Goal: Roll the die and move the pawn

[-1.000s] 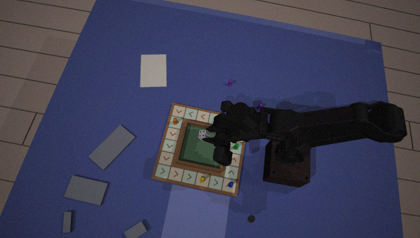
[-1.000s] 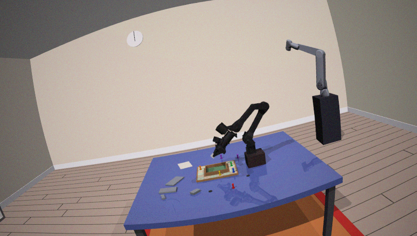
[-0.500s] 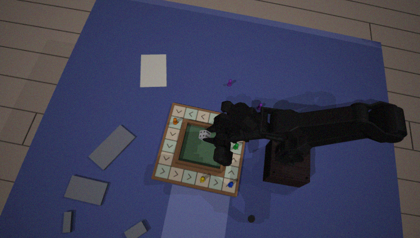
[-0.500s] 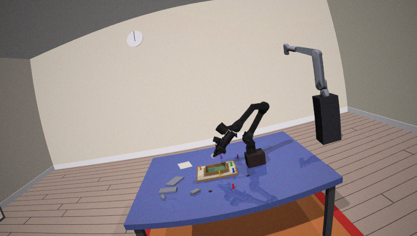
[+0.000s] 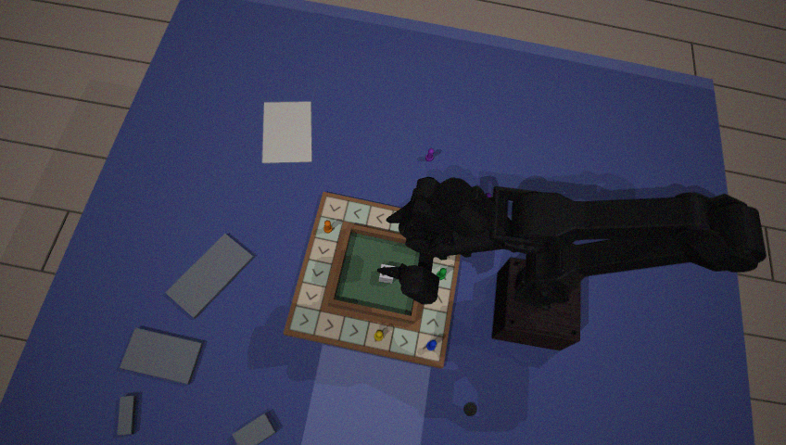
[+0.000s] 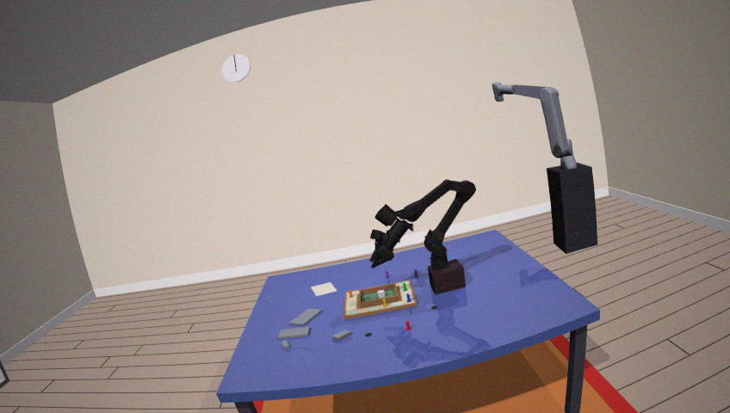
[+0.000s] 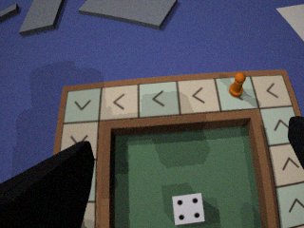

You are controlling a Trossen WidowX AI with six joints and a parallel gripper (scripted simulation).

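Above the tray (image 7: 261, 152), the gripper (image 7: 190, 171) hangs jaws apart over the die (image 7: 188, 208).

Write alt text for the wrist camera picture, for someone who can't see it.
A white die lies on the green floor of a wooden tray, four pips on top, seen from above between the open gripper's dark fingers. Arrow squares ring the tray, and an orange pawn stands on one near the upper right corner. Grey slabs lie on the blue table beyond.
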